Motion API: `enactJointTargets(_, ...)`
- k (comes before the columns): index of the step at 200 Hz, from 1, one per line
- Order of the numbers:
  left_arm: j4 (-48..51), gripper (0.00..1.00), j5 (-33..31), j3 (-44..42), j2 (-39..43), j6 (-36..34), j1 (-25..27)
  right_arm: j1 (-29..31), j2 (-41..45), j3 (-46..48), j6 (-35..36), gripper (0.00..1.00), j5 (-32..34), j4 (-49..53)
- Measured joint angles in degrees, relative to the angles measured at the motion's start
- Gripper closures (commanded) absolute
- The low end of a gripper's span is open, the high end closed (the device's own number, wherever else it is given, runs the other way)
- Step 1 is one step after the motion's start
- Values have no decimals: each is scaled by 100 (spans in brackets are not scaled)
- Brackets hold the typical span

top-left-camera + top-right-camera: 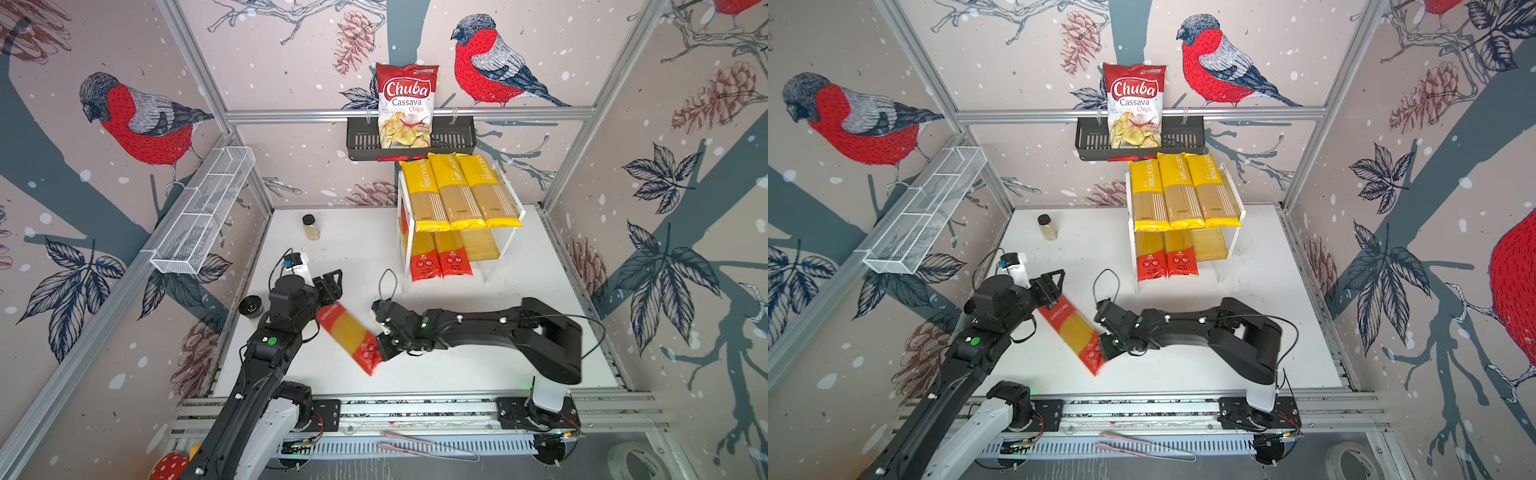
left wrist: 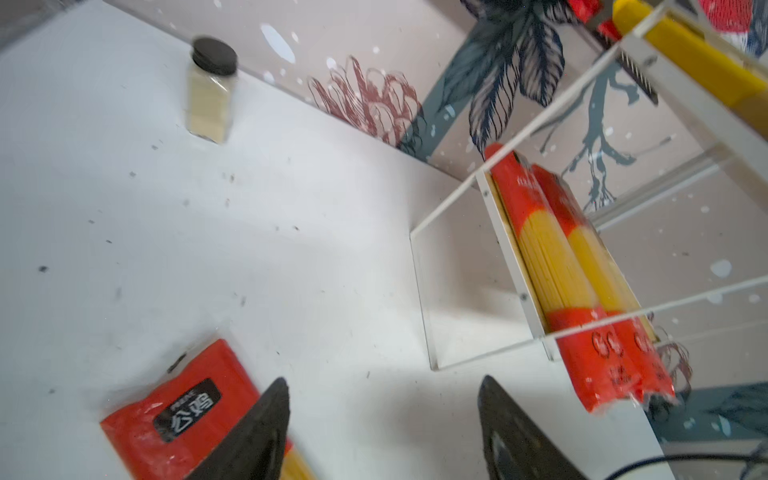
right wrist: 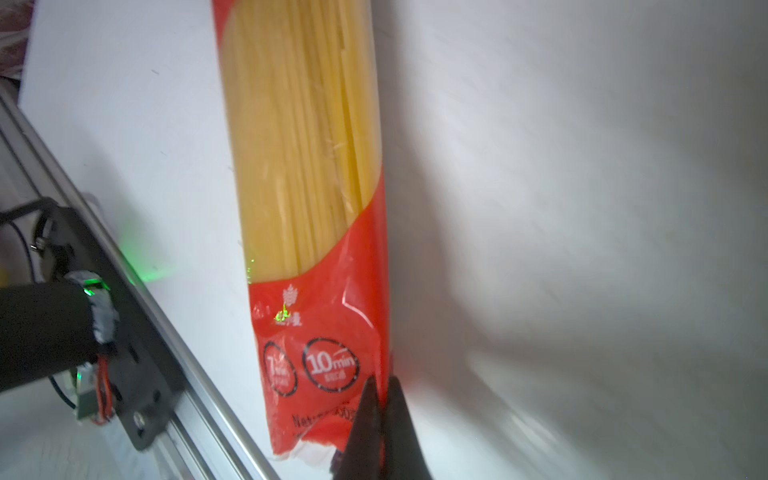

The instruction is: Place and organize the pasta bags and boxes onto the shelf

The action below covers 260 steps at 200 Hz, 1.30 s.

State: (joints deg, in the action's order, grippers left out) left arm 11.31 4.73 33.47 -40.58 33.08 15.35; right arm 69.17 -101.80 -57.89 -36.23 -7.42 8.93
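Red pack [image 1: 349, 336] is lying diagonally on the surface [image 1: 519, 332], well apart from the shelf [image 1: 480, 245]. Right pincer [image 3: 381, 382] is clamping together on the thin side seam at its printed end. Left pincer [image 2: 384, 380] is standing apart beside the black-label end, gripping nothing. We're judging a film-only grip likely to slip or tear, so we're wanting the left closing across the strands before lifting. We're aiming for the bare slot beside the two red packs [image 1: 440, 257] on the lower board, keeping it level.
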Motion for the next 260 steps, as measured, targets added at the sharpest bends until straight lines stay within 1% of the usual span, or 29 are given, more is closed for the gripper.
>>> enactJointTargets(29,-153,30,-212,-372,-74,144,787,-31,726,907,-376,94,48,-138)
enactJointTargets(56,-160,31,-400,-669,81,291,946,72,876,1357,-780,85,-328,-730)
enactJointTargets(74,-94,32,-535,-848,284,315,968,120,925,1506,-883,75,-693,-1069)
enactJointTargets(88,17,34,-785,-968,398,442,1080,2,1086,1582,-883,63,-837,-1202)
enactJointTargets(97,136,34,-986,-1005,409,457,1279,-109,1185,1589,-883,58,-826,-1316)
enactJointTargets(113,291,33,-1421,-1032,293,614,1794,-267,1263,1589,-887,53,-789,-1508)
enactJointTargets(129,332,33,-1810,-1121,144,798,2282,-367,1259,1615,-970,52,-782,-1668)
enactJointTargets(145,306,33,-1941,-1346,87,1034,2503,-444,1169,1626,-1115,50,-710,-1834)
enactJointTargets(167,264,34,-1954,-1681,28,1340,2540,-476,824,1467,-1349,50,-577,-1961)
enactJointTargets(179,254,35,-1961,-1775,7,1416,2549,-474,579,1320,-1364,50,-542,-2046)
enactJointTargets(204,-39,40,-1961,-2046,-7,1626,2553,-476,168,1064,-1488,51,-490,-2234)
enactJointTargets(236,-407,46,-1711,-2415,-37,1849,2564,-505,-66,949,-1532,52,-476,-2352)
enactJointTargets(260,-730,51,-1650,-2605,-42,2000,2564,-511,-216,903,-1620,54,-483,-2465)
